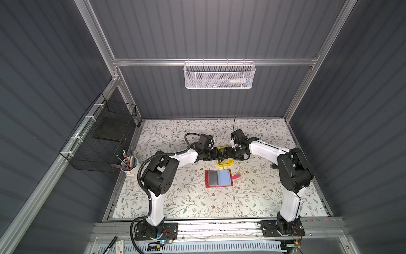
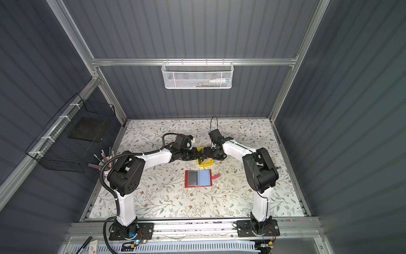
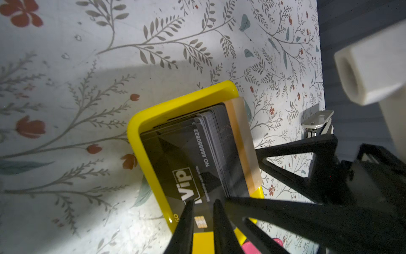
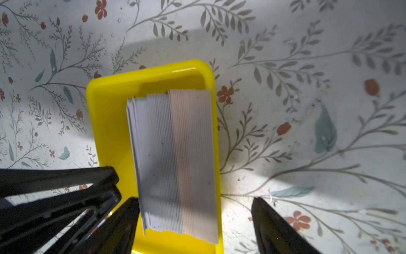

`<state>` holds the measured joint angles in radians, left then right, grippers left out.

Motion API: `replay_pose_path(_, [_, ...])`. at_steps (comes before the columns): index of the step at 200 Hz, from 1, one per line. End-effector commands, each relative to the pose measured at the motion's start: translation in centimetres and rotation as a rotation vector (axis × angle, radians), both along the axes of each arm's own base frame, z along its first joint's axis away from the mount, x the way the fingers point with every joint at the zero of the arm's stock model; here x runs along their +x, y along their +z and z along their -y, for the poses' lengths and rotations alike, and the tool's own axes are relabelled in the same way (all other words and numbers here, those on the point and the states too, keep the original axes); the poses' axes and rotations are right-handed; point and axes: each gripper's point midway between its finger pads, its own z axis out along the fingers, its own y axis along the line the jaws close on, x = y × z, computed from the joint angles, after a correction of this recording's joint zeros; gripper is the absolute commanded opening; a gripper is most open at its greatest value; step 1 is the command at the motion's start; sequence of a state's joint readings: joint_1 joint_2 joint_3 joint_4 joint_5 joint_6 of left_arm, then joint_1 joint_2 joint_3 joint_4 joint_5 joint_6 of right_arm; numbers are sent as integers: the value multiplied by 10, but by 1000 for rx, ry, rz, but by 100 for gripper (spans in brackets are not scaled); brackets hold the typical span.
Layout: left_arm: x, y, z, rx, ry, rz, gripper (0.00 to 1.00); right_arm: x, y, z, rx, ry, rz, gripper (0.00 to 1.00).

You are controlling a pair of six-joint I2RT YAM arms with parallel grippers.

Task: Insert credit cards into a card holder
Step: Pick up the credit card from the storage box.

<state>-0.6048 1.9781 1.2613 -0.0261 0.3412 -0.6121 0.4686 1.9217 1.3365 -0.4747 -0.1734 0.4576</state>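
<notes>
The credit cards [image 4: 173, 154] stand on edge as a thick stack in a small yellow tray [image 4: 109, 123]. The front card [image 3: 184, 167] is black with white "Vip" lettering. My left gripper [image 3: 204, 204] has its jaws a narrow gap apart, with the tips against the front card's face and nothing between them. My right gripper [image 4: 196, 199] is open wide and straddles the stack's end. One of its fingers is inside the tray and the other is outside the tray wall. The red card holder [image 1: 218, 178] lies open nearer the front, with one page dark grey and the other bluish.
Both arms meet over the tray [image 1: 228, 163] at the table's middle. The holder's pink strap [image 1: 236, 176] sticks out to the right. A cup of pencils [image 1: 129, 163] and a black wire basket [image 1: 103, 138] are at the left. A small metal object [image 3: 317, 122] lies near the right edge.
</notes>
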Motion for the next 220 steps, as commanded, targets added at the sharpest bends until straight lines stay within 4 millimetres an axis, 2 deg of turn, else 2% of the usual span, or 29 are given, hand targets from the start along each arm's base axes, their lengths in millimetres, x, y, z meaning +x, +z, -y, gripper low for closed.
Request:
replay_pose_path(1, [1,-14,-2,21,-9,-24,19,7,2,8,-42,-4,9,83])
replay_pose_path(29, [1,-16,-2,21,-11,-28,19,9,8,10,-43,-2,19,83])
replay_pose_path(59, [1,-12,-1,14,-7,-25,19,-1,16,-6,34,54,33,83])
replay_pose_path(135, [2,-6,0,0,-5,-17,19,-18,-2,-14,21,68,-9,83])
replay_pose_path(220, [1,-7,0,0,-5,-20,19,-13,-16,-1,-56,21,-36,82])
